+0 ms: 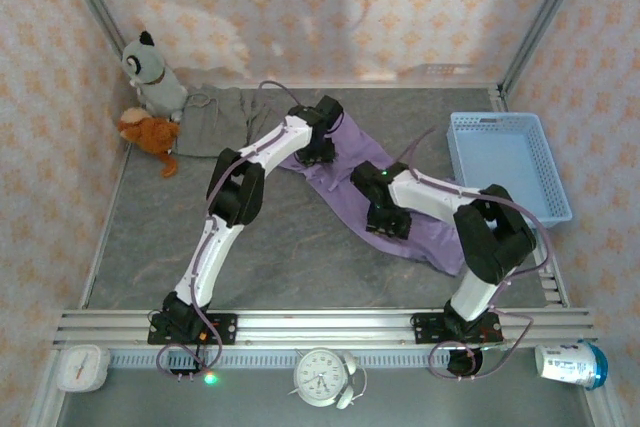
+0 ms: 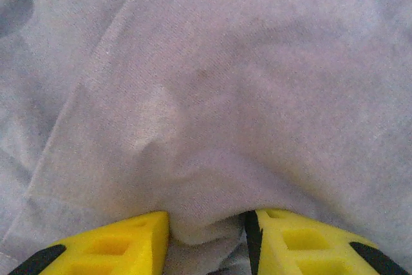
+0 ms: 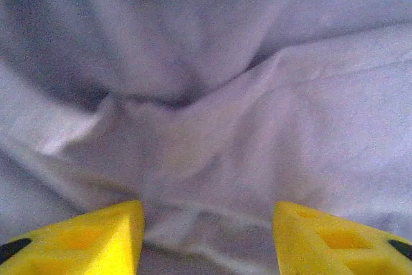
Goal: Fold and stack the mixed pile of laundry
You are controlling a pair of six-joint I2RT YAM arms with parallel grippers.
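The lavender garment [image 1: 343, 183] lies crumpled in a diagonal band across the middle of the table. The small taupe garment [image 1: 215, 119] lies flat at the back left, beside the plush toys. My left gripper [image 1: 318, 155] is down on the lavender garment's upper end. In the left wrist view, the left gripper [image 2: 207, 223] is part open, with a raised fold of the lavender cloth [image 2: 212, 94] between its yellow fingers. My right gripper [image 1: 385, 225] rests on the garment's lower part. In the right wrist view, the right gripper [image 3: 207, 220] is open, with wrinkled lavender cloth [image 3: 212, 127] lying under it.
A light blue slatted basket [image 1: 510, 119] stands at the right. A grey plush toy [image 1: 150, 72] and an orange one [image 1: 150, 135] sit in the back left corner. Two clocks [image 1: 325, 375] and a can [image 1: 570, 363] lie in front of the arm rail.
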